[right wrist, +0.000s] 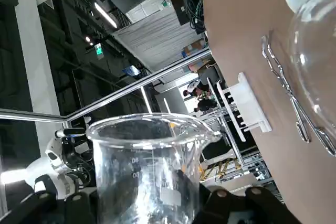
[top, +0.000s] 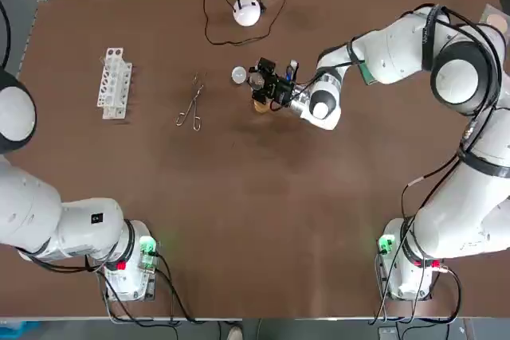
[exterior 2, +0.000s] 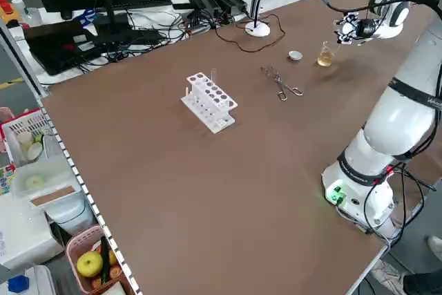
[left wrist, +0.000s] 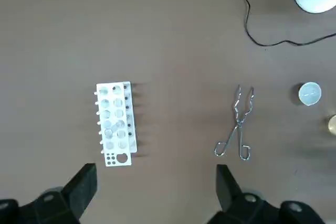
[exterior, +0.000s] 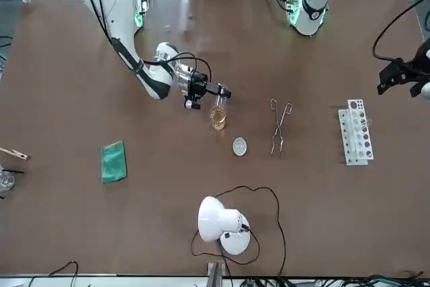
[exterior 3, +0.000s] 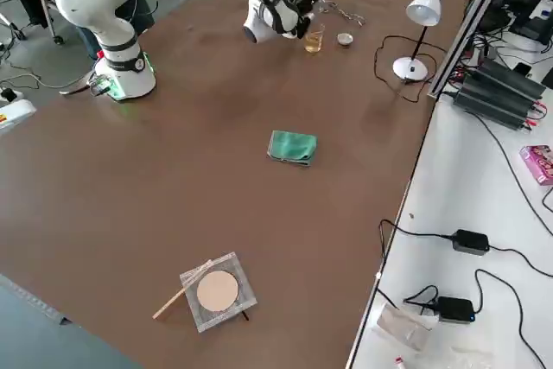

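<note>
A small glass beaker (exterior: 218, 116) with amber liquid in its bottom stands near the table's middle. My right gripper (exterior: 219, 93) holds a second, empty beaker tipped above the first, reaching in from the robot's right. From overhead the right gripper (top: 261, 85) covers most of the beaker (top: 260, 106). In the right wrist view the second beaker (right wrist: 146, 166) fills the space between the fingers. My left gripper (left wrist: 155, 171) hangs open and empty high above the table, closest to a white test-tube rack (left wrist: 116, 124); across the table the left gripper (exterior: 396, 74) shows at the edge.
Metal tongs (top: 191, 104) lie between the rack (top: 114, 83) and the beaker. A small round glass dish (top: 238, 75) sits just beside the beaker. A white desk lamp (top: 247, 11) with its cable stands at the far edge. A green cloth (exterior: 113, 161) lies toward the robot's right.
</note>
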